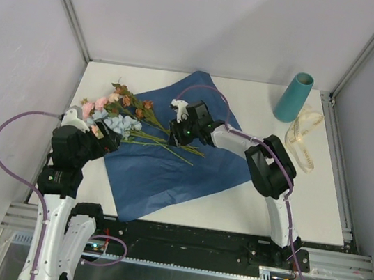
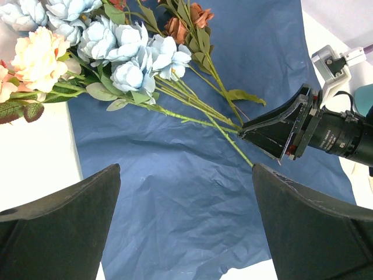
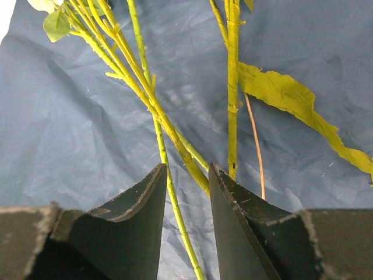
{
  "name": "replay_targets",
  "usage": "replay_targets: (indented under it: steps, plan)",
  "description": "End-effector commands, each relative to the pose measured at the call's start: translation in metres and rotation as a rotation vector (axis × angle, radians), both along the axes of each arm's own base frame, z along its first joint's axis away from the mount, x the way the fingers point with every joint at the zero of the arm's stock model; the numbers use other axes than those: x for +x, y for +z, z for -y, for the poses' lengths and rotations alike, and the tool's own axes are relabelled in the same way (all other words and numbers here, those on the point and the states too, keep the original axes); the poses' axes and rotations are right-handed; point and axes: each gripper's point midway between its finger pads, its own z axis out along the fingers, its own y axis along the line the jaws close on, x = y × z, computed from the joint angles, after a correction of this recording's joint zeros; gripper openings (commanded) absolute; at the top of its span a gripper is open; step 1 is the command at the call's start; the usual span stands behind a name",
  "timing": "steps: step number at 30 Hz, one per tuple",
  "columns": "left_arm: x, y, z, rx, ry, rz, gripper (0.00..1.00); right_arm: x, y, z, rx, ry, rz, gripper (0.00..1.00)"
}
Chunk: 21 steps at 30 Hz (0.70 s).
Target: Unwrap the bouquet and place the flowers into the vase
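The bouquet lies unwrapped. Its flowers (image 1: 117,112), pink, pale blue and rust-brown, rest with their heads at the left edge of the spread dark blue paper (image 1: 167,176), stems pointing right. My right gripper (image 1: 176,133) hangs low over the stem ends, its jaws part open. One thin green stem (image 3: 175,204) runs through the gap and a thicker one (image 3: 192,166) passes by the right finger. My left gripper (image 2: 185,175) is wide open over bare paper (image 2: 186,192), just below the blue blossoms (image 2: 131,55). The teal vase (image 1: 293,97) stands upright at the back right.
A cream ribbon (image 1: 302,139) lies loose on the white table to the right of the paper, near the vase. A long leaf (image 3: 291,99) lies flat on the paper beside the stems. Metal frame rails border the table at both sides.
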Motion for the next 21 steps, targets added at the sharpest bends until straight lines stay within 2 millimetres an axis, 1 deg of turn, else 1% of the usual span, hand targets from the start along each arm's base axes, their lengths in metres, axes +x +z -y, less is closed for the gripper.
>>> replay_targets:
  steps: [1,3,5,11,21]
  plan:
    - [0.002,0.010,-0.002,-0.004,0.007,0.029,1.00,0.006,0.046,-0.012,0.050,0.011,0.065,0.40]
    - [0.002,0.010,-0.002,-0.004,0.008,0.029,0.99,0.005,0.050,-0.013,0.050,0.018,0.072,0.38]
    - [0.002,0.009,-0.002,-0.004,0.008,0.029,0.99,0.003,0.049,-0.014,0.043,0.025,0.070,0.37]
    - [0.002,0.009,-0.002,-0.004,0.008,0.028,1.00,0.001,0.040,-0.015,0.028,0.033,0.055,0.35]
    - [0.002,0.010,-0.002,-0.002,0.010,0.030,1.00,0.004,0.026,-0.015,-0.003,0.030,0.045,0.35]
